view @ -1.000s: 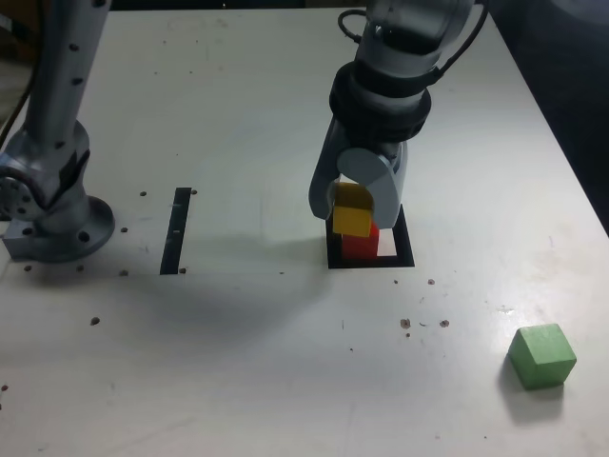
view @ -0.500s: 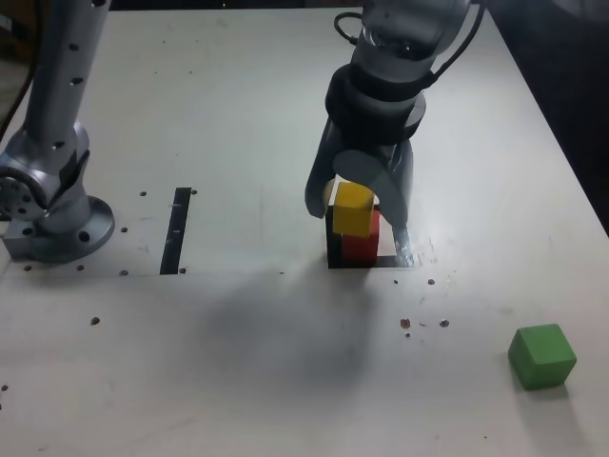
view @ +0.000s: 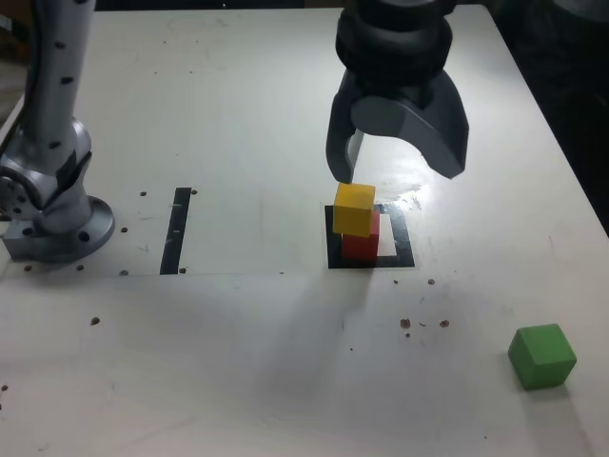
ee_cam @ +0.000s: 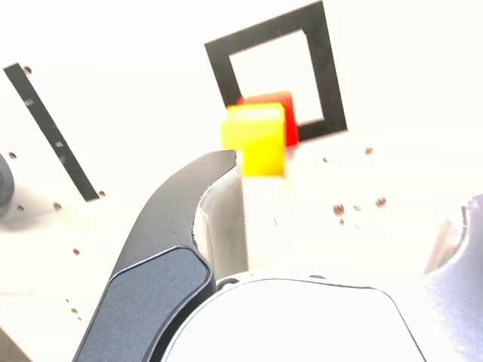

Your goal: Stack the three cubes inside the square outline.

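Note:
A yellow cube [view: 354, 208] rests on a red cube [view: 360, 246], slightly askew. The pair stands in the square outline [view: 405, 249], toward its side on the exterior view's left. My gripper [view: 395, 172] hangs open just above and behind the stack, touching neither cube. A green cube [view: 542, 356] lies alone near the table's front, at the exterior view's right. In the wrist view the yellow cube [ee_cam: 255, 139] covers most of the red cube [ee_cam: 287, 121], which overlaps a corner of the square outline [ee_cam: 325, 60]. The gripper [ee_cam: 351, 181] is empty there.
A narrow black strip [view: 177, 229] lies on the white table at the exterior view's left, also seen as the strip [ee_cam: 49, 128] in the wrist view. The arm's grey base [view: 52, 214] stands at the table's left edge. Small dark specks dot the surface.
The jaws have spread apart and let go of the yellow cube, which stays on the red one. The gripper has risen clear of the stack.

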